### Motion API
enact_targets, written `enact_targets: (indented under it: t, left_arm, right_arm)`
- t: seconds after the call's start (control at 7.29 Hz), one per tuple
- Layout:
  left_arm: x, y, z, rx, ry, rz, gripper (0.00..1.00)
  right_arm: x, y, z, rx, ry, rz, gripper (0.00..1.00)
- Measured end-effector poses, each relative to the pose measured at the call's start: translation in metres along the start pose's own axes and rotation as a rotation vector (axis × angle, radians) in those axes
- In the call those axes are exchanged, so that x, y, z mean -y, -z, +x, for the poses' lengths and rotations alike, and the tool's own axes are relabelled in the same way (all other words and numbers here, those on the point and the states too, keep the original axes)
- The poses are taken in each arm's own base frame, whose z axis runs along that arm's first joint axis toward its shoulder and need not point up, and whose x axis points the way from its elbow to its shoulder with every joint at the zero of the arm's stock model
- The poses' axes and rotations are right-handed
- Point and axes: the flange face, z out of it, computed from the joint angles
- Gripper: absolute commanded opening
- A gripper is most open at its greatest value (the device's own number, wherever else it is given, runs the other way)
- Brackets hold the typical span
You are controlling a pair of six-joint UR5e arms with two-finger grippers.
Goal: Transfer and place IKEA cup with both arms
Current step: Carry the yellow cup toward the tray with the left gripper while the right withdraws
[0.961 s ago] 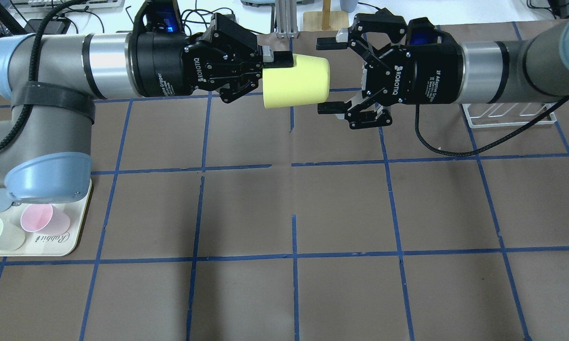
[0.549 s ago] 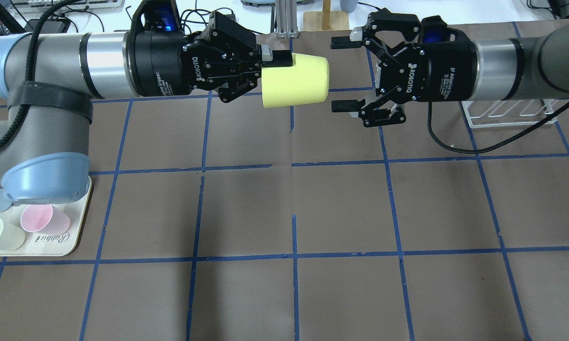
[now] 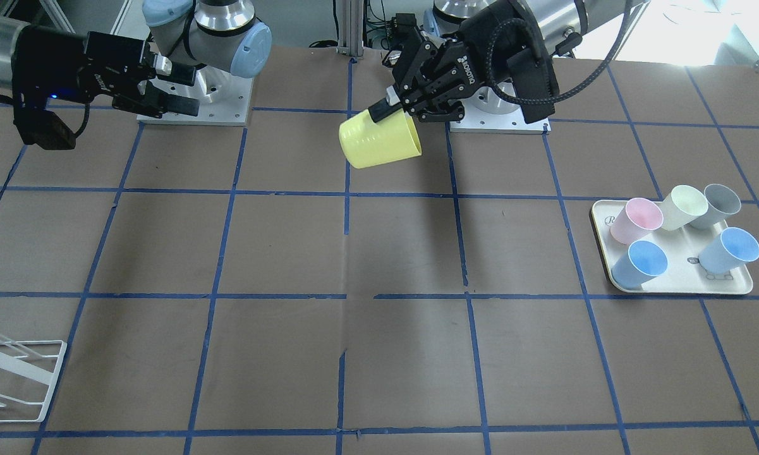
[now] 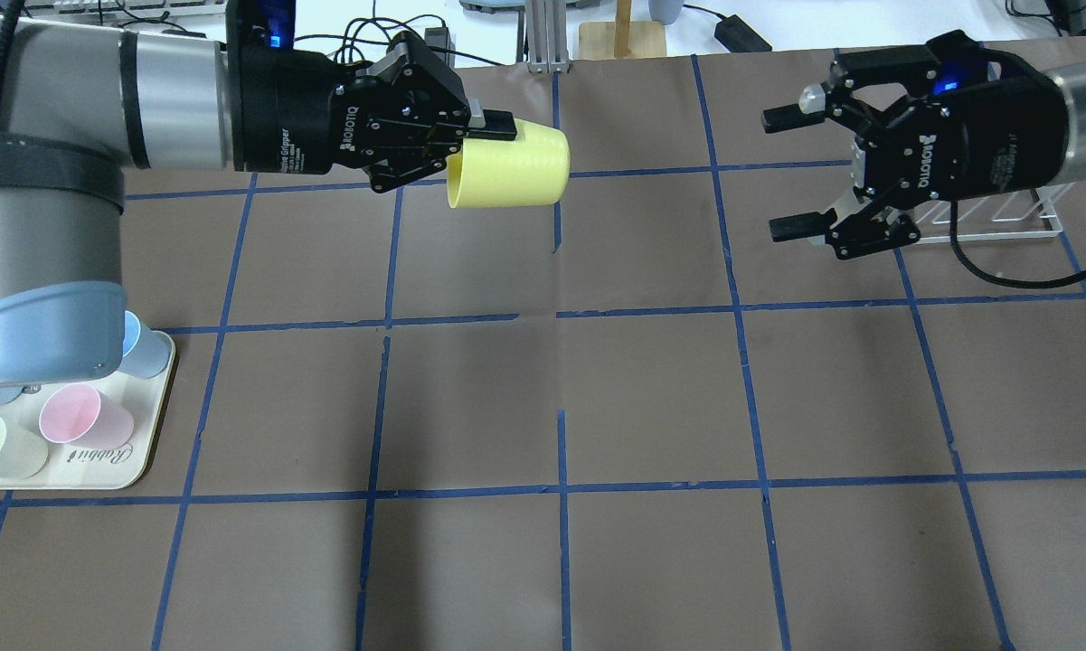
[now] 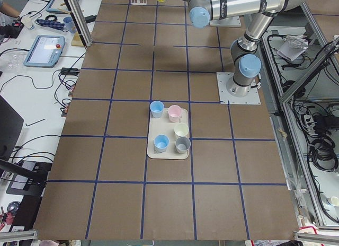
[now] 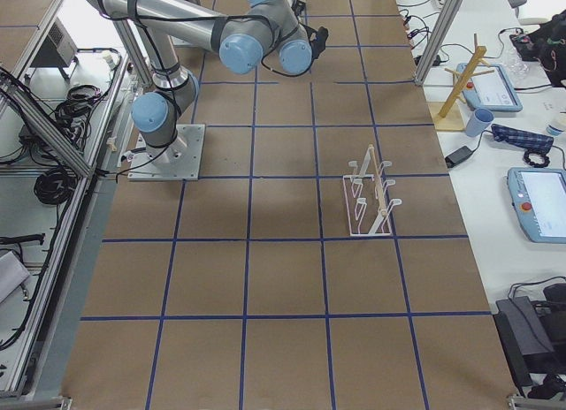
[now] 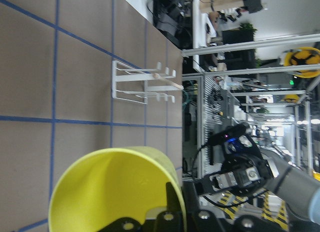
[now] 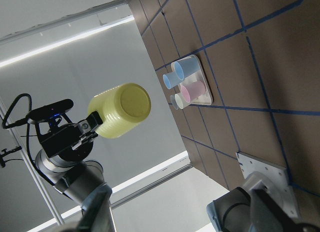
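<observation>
The bright yellow IKEA cup [image 4: 509, 165] hangs sideways in the air over the back of the table, its base pointing at the right arm. My left gripper [image 4: 481, 136] is shut on its rim, one finger inside and one outside. The cup also shows in the front view [image 3: 379, 142], where the left gripper [image 3: 387, 111] pinches its upper edge. In the left wrist view the cup [image 7: 115, 187] fills the lower frame, and the right wrist view [image 8: 122, 109] shows its base. My right gripper [image 4: 782, 172] is open and empty, well to the right of the cup; it also shows in the front view [image 3: 186, 91].
A cream tray [image 3: 676, 287] with several pastel cups, pink, cream, grey and blue, sits by the left arm's base and also shows in the overhead view [image 4: 99, 475]. A white wire rack [image 4: 986, 217] stands behind the right gripper and also shows in the front view [image 3: 12, 373]. Blue tape lines grid the brown table.
The two grippers have drawn apart. The left gripper moved left with the cup still in it. The right gripper pulled back to the right, still open.
</observation>
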Motion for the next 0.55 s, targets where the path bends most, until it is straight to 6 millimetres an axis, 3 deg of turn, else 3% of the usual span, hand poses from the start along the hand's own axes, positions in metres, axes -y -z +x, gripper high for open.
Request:
enact_targets:
  t: [0.27, 0.55]
  left_arm:
    - [0.02, 0.011, -0.022, 0.241, -0.021, 0.068, 0.0]
    - [0.041, 0.043, -0.053, 0.507, -0.091, 0.039, 0.0]
  right_arm:
    - [0.003, 0.017, 0.003, -0.242, 0.026, 0.015, 1.0]
    - [-0.007, 0.023, -0.008, -0.536, 0.016, 0.086, 1.0]
